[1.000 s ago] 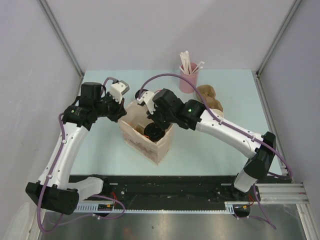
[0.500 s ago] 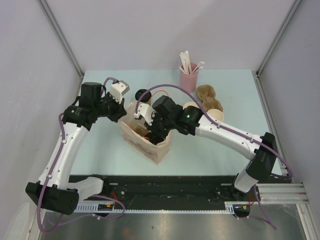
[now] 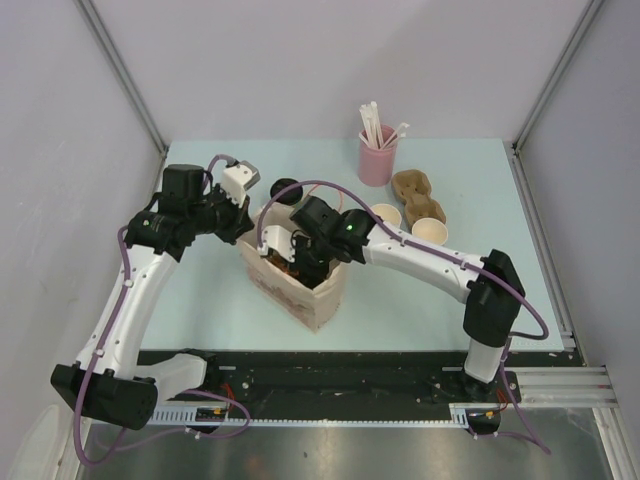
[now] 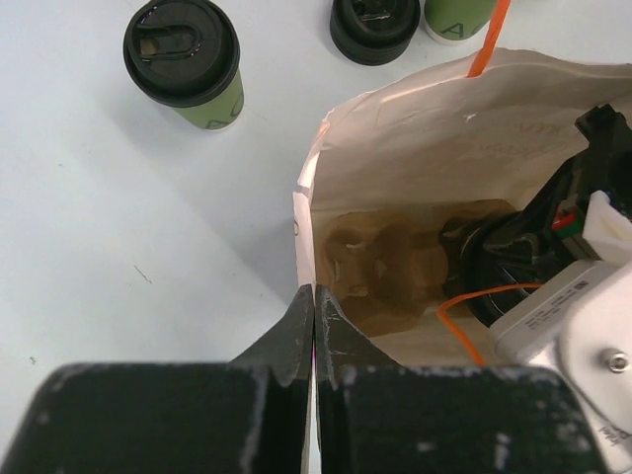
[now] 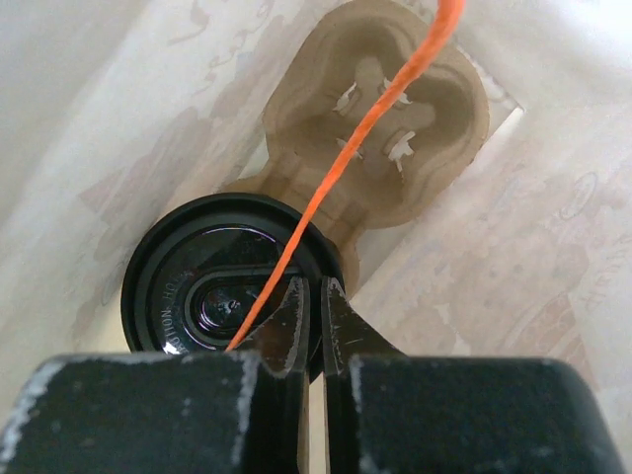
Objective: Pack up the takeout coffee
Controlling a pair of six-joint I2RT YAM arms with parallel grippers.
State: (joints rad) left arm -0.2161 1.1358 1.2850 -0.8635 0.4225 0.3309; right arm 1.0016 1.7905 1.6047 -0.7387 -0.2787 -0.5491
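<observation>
- Pale blue worktop (image 3: 400, 300), grey walls (image 3: 300, 70) on 3 sides, 2 arms reaching in from the near edge.
- lidded cup (image 5: 188, 267) stands upright at the bottom of the paper bag (image 4: 415, 128), black lid facing up, cup colour hidden.
- It sits over 1 end of a cardboard carrier (image 5: 434, 128) lying on the bag floor; cannot tell if it is seated in a pocket.
- right claw (image 5: 314, 296) is deep inside the bag, jaws drawn to a thin slit on the lid's rim.
- Orange string (image 5: 364, 138) slants across lid and carrier in the right wrist view.
- left claw (image 4: 314, 296) is outside the bag, jaws pressed together, pinching the bag's rim at a corner; bag mouth stands open.
- green cup (image 4: 183, 64), black lid on, stands upright on the worktop behind the bag, apart from it.
- another black lid (image 4: 373, 30) sits just beside a second green cup (image 4: 454, 15), both cut by the frame's top edge.
- Right of the bag: second carrier (image 3: 415, 188) with 2 open-topped cups (image 3: 385, 214) near it.
- pink cup of straws (image 3: 377, 160) near the far edge.
</observation>
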